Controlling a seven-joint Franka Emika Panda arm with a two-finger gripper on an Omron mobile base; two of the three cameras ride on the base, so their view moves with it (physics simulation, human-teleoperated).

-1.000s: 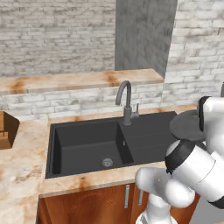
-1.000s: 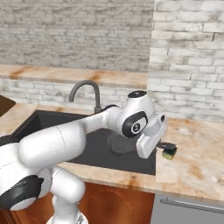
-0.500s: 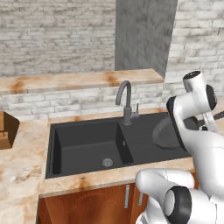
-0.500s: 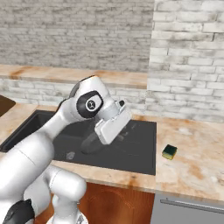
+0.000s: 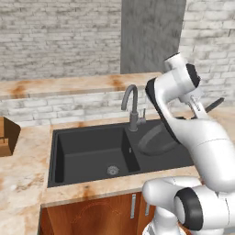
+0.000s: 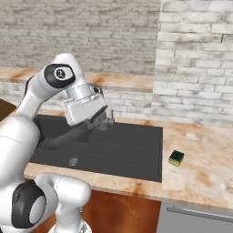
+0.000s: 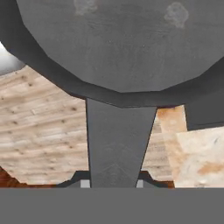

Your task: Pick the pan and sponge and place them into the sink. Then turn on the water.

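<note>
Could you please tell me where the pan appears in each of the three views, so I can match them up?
Left base view: the pan is right of centre, tilted over the right part of the sink.
Right base view: left of centre, a dark shape low over the sink.
Hand view: its round body spans the top, with the handle running down the middle.
Shared landmark: the black sink, in both base views.

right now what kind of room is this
A kitchen, rendered rather than real: a black single-basin sink with a gooseneck faucet set in a stone counter, brick walls behind, and a sponge on the counter.
</note>
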